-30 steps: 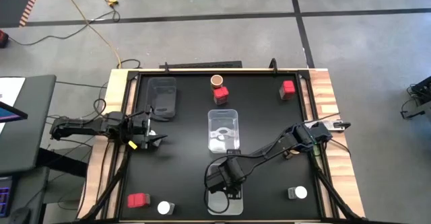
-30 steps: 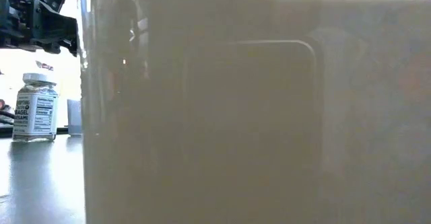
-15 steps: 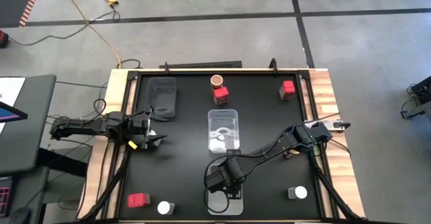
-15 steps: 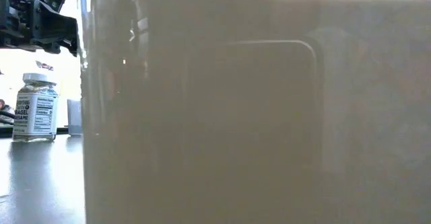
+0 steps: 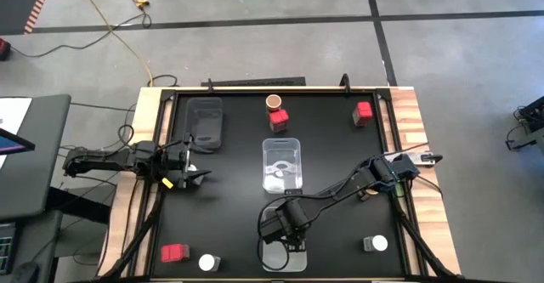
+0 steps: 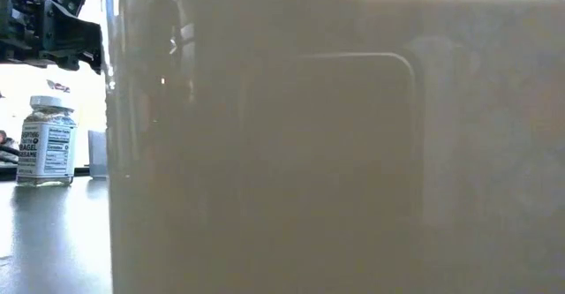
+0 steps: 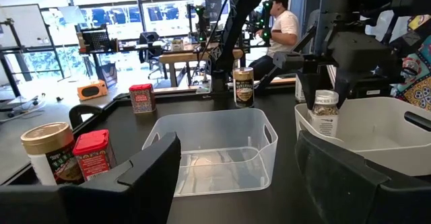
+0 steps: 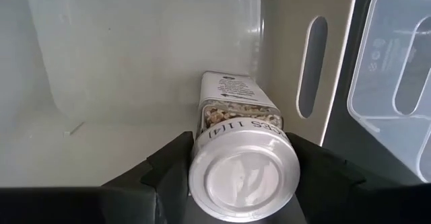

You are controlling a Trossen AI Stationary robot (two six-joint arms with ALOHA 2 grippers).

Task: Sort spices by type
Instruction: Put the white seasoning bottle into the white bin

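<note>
Jar (image 8: 241, 160) pinched between the right gripper's (image 5: 284, 229) fingers (image 8: 168, 163), down inside the near off-white tub (image 5: 299, 257) at the front middle of the table (image 5: 229, 198). Round white lid, clear glass body packed with pale tan and dark flakes, white printed label. Seen also from the left wrist, upright in the tub under the dark gripper. Left gripper (image 5: 192, 166) hovering at the table's left side, fingers (image 7: 145, 167) spread wide, holding nothing. Elsewhere: red box (image 5: 173, 252) and white-lidded jar (image 5: 206, 263) at the front left corner, another white-lidded jar (image 5: 375, 244) front right, brown-topped jar (image 5: 274, 103) touching a red box (image 5: 279, 119) at the back middle, one more red box (image 5: 364, 110) back right. Middle tub (image 5: 282, 144) just behind the near one.
</note>
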